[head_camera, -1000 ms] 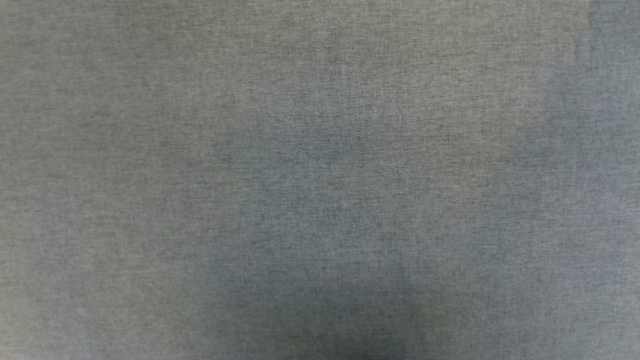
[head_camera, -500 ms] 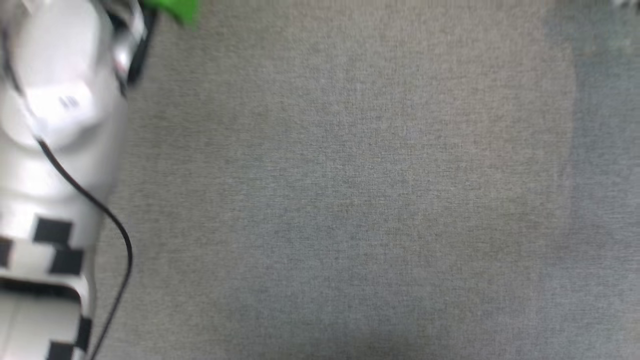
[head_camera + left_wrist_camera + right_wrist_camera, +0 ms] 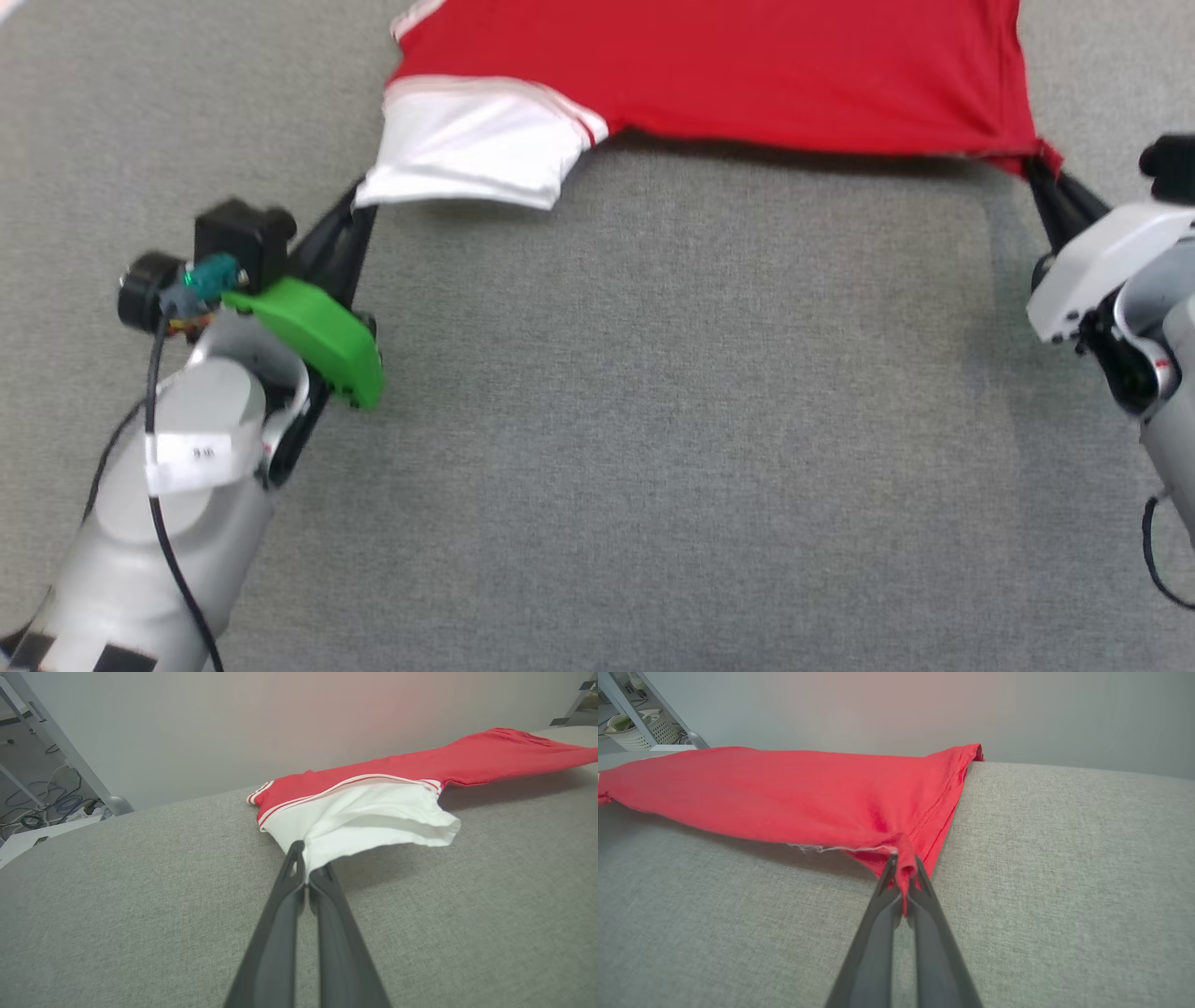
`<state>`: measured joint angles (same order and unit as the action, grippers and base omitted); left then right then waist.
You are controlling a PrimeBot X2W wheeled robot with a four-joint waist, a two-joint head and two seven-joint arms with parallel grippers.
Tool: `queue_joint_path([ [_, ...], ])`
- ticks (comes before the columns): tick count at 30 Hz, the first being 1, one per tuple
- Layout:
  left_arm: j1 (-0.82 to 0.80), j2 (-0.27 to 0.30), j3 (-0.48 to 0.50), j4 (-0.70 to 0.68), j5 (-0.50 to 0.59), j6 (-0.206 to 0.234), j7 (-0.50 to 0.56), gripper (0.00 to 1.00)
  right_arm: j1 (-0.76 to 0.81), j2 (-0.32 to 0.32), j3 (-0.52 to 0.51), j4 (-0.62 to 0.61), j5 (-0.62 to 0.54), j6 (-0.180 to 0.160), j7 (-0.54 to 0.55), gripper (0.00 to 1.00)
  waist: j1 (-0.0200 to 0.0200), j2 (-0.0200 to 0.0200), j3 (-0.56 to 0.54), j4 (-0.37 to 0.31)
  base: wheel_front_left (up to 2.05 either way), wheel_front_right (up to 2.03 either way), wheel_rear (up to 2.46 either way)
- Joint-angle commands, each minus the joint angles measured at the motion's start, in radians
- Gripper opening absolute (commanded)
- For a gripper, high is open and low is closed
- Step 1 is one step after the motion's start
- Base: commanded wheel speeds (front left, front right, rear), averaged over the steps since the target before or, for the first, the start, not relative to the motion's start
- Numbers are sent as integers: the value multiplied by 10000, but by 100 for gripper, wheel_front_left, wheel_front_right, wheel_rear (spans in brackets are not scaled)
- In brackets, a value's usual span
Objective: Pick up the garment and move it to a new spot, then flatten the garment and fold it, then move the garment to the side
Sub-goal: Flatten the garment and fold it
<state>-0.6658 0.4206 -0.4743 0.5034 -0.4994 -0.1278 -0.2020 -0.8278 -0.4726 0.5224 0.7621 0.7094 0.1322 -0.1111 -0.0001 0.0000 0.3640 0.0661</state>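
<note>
Camera swung onto garment [image 3: 728,65] — left jaws shut on sleeve [image 3: 467,140], right jaws on hem corner [image 3: 1013,140] — taut pinches may slip.

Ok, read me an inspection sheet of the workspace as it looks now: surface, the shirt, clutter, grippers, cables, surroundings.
Surface: grey fabric-covered table, with a shadow under the shirt's raised edge.
Job's things: garment, red with a white sleeve, stretched between both grippers, near edge lifted.
Clutter: nothing seen.
Grippers: left gripper shut on the sleeve's corner; right gripper shut on a red hem corner.
Cables: black cable along the left forearm; loose cables on the floor.
Surroundings: pale wall, metal frame leg, white basket.
</note>
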Motion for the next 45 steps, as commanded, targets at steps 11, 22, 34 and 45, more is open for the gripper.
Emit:
queue_joint_path([
  [11, 2731, 1080, -1839, -2089, -1498, -28, 1343, 0, 2373, -467, 434, -165, 1242, -15, 648, 0, 1, 0, -2170, 429, 0, 0, 0],
  [22, 4516, 2428, -2882, -3925, -2669, 6, 2224, 0, 4667, -877, 540, -1418, 1970, -15, 1378, 0, 1, 0, -3341, 285, 0, 0, 0],
  [34, 6294, 3384, -3138, -5072, -3279, 390, 2618, 0, 7263, -1745, 11, -3674, 2413, -15, 2296, 0, 1, 0, -4190, 115, 0, 0, 0],
  [45, 6822, 3915, -3002, -5912, -3622, 669, 2704, 0, 9244, -2162, -1556, -5838, 2296, -15, 3211, 0, 1, 0, -4115, 84, 0, 0, 0],
])
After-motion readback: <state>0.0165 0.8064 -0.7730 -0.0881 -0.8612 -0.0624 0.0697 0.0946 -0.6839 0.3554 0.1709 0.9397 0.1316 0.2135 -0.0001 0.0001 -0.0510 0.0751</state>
